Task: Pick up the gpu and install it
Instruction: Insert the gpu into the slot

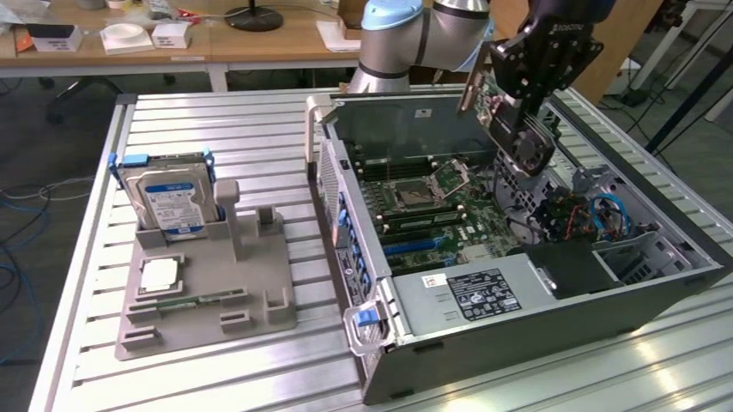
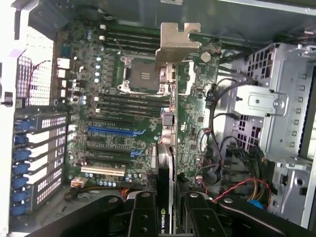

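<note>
Pincer (image 2: 165, 212), part-closed, clamps gpu (image 2: 170, 123) betw. fingers. Card sits edge-on, long axis running straight out from pincer, bracket (image 2: 175, 42) farthest. It hangs over mobo (image 2: 113, 98); blue slot (image 2: 111, 131) is beside it.

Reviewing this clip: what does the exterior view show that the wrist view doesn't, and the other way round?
Exterior view brings the hard drive standing in a grey holder on the slatted table, and the arm. Wrist view brings a silver end bracket and a red wire among the cables. Shared: the gripper shut on the gpu, held over the motherboard of the open computer case.
</note>
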`<state>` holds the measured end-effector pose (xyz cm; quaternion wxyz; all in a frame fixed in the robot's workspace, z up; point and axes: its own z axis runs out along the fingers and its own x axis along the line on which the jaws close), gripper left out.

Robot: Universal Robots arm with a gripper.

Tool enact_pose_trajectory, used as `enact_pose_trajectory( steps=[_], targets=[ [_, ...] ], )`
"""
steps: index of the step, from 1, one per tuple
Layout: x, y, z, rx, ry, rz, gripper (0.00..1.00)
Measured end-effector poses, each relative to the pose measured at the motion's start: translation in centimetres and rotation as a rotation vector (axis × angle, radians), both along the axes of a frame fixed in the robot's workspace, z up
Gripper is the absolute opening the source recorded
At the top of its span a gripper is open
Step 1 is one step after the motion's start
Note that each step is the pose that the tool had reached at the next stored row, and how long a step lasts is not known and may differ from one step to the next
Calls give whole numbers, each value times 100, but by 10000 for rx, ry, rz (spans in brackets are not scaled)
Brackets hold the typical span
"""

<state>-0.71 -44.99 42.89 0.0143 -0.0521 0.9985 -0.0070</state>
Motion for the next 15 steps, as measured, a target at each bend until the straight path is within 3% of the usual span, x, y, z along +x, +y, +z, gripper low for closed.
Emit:
enact_pose_trajectory(
  steps=[15],
  targets=[
    [4,0,-1,0,0,1739,26]
  ],
)
